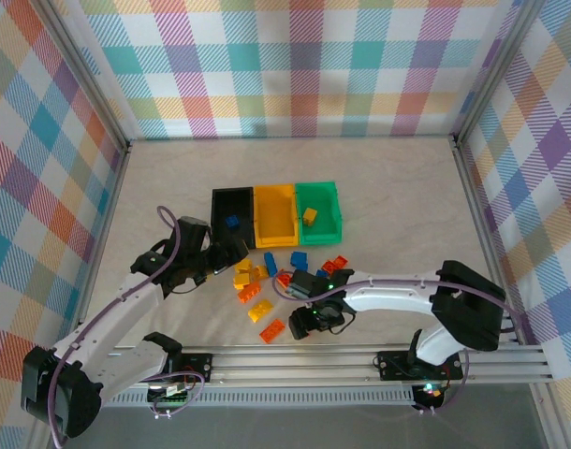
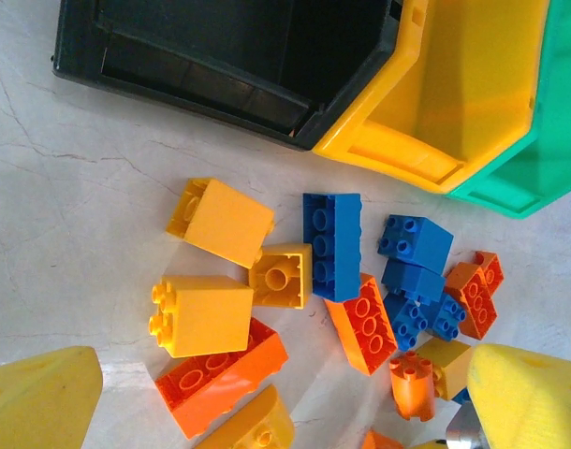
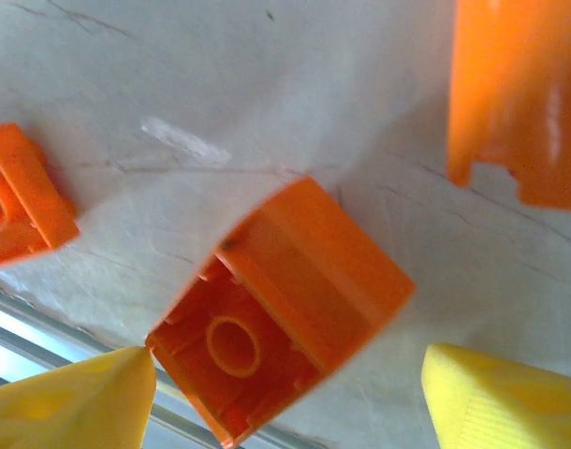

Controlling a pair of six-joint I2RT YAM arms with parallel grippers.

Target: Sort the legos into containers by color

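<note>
The containers stand in a row: black (image 1: 232, 210), yellow-orange (image 1: 274, 215) and green (image 1: 320, 208). A blue lego (image 1: 231, 223) lies in the black one and a yellow lego (image 1: 310, 216) in the green one. Loose legos (image 1: 267, 276) in blue, orange and yellow lie in front of them. My left gripper (image 1: 222, 256) hovers open over the pile's left side, above a yellow cube (image 2: 199, 314) and an orange brick (image 2: 220, 376). My right gripper (image 1: 302, 324) is open near the front rail. An orange lego (image 3: 284, 309) lies on its side between its fingers, the left fingertip (image 3: 80, 398) at its corner.
The black bin's front wall (image 2: 197, 70) and the yellow-orange bin (image 2: 435, 103) sit just beyond the left gripper. More orange bricks (image 3: 19, 196) (image 3: 519, 94) lie beside the right gripper. The metal rail (image 1: 295, 360) runs along the near edge. Checked walls enclose the table.
</note>
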